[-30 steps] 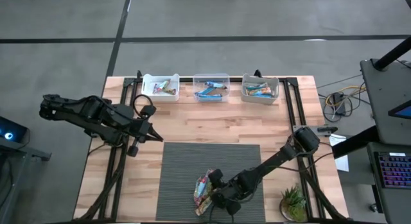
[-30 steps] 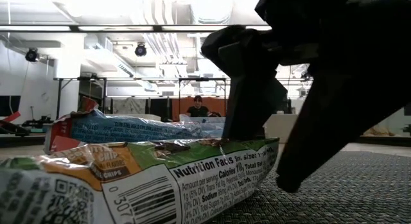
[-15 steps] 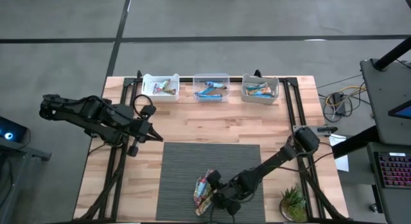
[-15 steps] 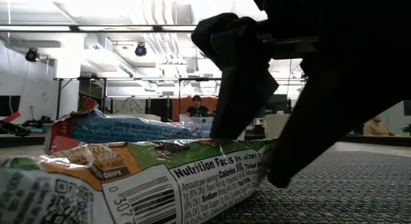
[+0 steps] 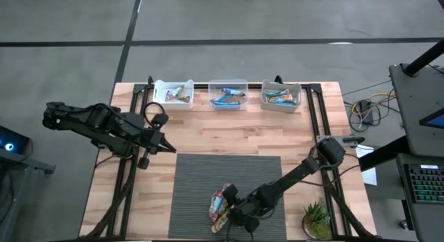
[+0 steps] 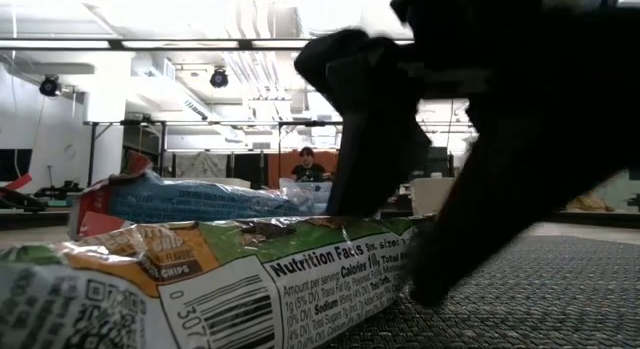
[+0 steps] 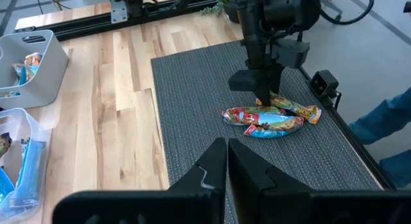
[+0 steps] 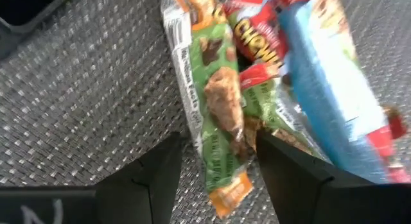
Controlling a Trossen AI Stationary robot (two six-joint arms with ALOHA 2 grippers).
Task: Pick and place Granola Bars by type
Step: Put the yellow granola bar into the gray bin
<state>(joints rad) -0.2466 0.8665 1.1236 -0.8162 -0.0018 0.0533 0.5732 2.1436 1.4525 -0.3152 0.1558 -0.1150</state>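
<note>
The loose granola bars [image 5: 220, 206] lay in a small heap near the front edge of the grey mat [image 5: 194, 179]. I could make out a green-and-orange bar [image 8: 221, 115], a red-wrapped one [image 8: 260, 38] and a blue one [image 8: 334, 89], overlapping each other. In the low view the green bar [image 6: 230, 279] sat closest, nutrition panel facing out, with the blue bar [image 6: 200, 201] resting behind it.

My right gripper [image 5: 239, 213] was down on the mat just beside the heap. Its fingers [image 8: 144, 185] stood apart, straddling the orange end of the green bar, one on each side, not clamped on it as far as I could see. From the left wrist view I saw that gripper [image 7: 257, 83] standing upright right over the pile.

My left gripper [image 5: 165, 146] waited over the bare wood of the counter [image 5: 229, 134], well apart from the heap, off the mat's far-left corner, with its fingers [image 7: 218, 166] pressed together.

Along the far edge of the counter stood three small bins in a row: the left bin and right bin held multicoloured bars, the middle bin [image 5: 227, 94] held blue ones.
</note>
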